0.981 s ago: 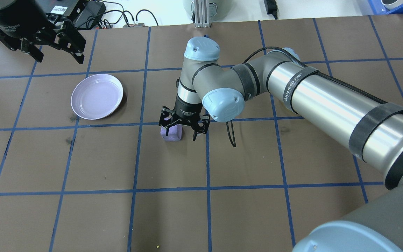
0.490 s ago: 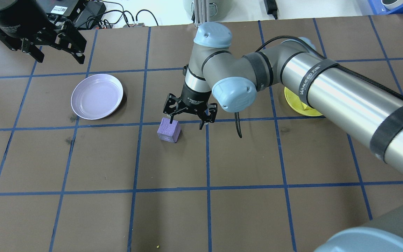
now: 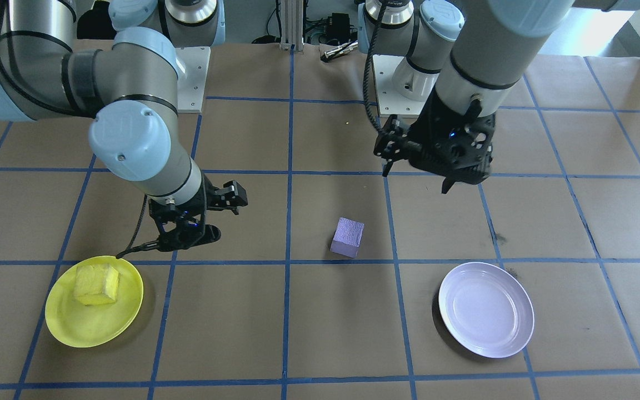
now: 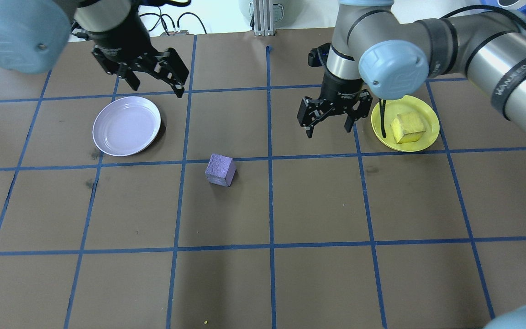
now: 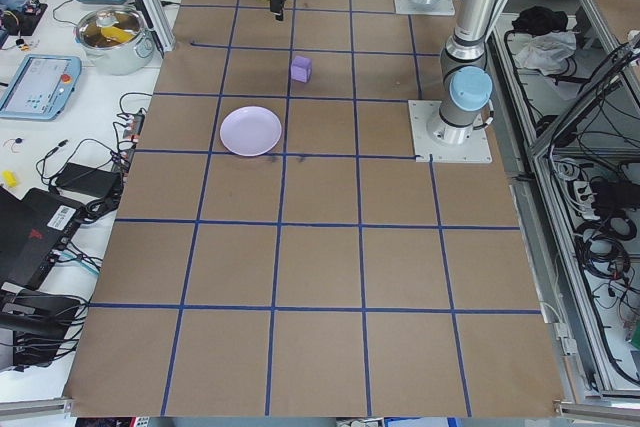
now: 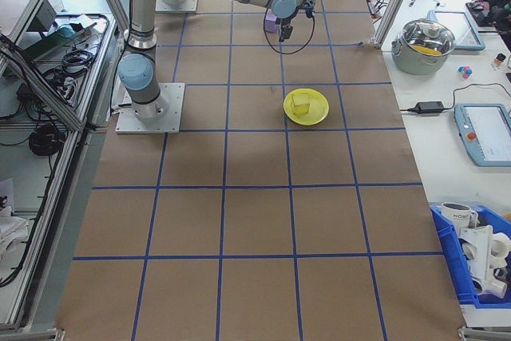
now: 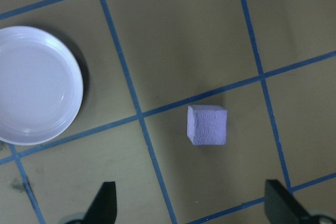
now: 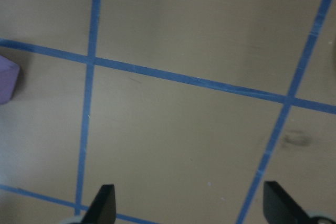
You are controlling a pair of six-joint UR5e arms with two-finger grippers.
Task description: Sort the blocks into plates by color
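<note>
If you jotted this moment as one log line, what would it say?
yellow block: in yellow plate | purple block: on table | lavender plate: empty | left claw, right claw: open

The purple block [image 4: 220, 169] is lying alone on the tabletop [image 4: 263, 274]; the yellow block [image 4: 407, 128] is sitting in the yellow plate [image 4: 429, 137].

- Right gripper [image 4: 328, 123], earlier over the purple block [image 4: 220, 170], now hangs just beside the yellow plate [image 4: 427, 137], jaws spread.
- Yellow plate and yellow block [image 4: 407, 128], earlier hidden behind the arm, now show.
- Left gripper [image 4: 155, 77] moves inward, now high above the tabletop beside the lavender plate.
</note>
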